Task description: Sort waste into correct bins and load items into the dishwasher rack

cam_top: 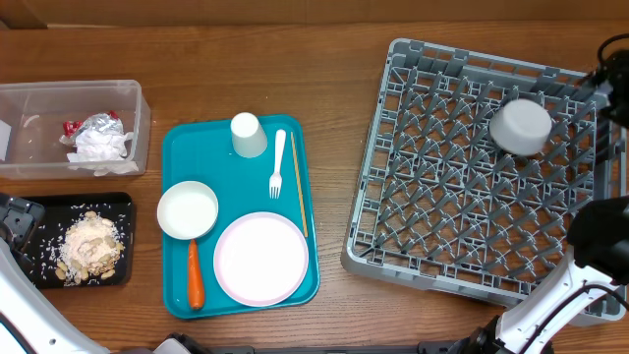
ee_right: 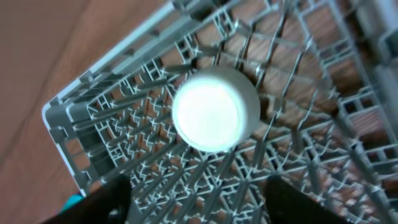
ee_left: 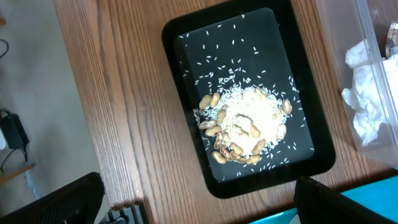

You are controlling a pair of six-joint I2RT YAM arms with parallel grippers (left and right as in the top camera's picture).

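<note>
**Waste binned at left, one bowl in the rack at right; both grippers spread**

The left gripper (ee_left: 199, 185) hangs over the black tray (ee_left: 186, 37) with its fingers set wide apart, gripping nothing. The food scraps (ee_left: 245, 127) lie heaped in that tray at near left. Beyond it, the clear tub (cam_top: 74, 87) holds the foil wrapper (cam_top: 98, 124) and the napkin (cam_top: 98, 146), touching. At centre, the teal tray (cam_top: 182, 147) carries the cup (cam_top: 248, 135) at the far edge, the fork (cam_top: 278, 163) just right of it, the bowl (cam_top: 188, 209) at left and the plate (cam_top: 260, 259) at the near side. At right, the dishwasher rack (cam_top: 442, 236) holds a second bowl (cam_top: 521, 126) — base up, in the far-right area. The right gripper (ee_right: 199, 190) hangs above it with its blurred fingers apart, clear of the second bowl.
</note>
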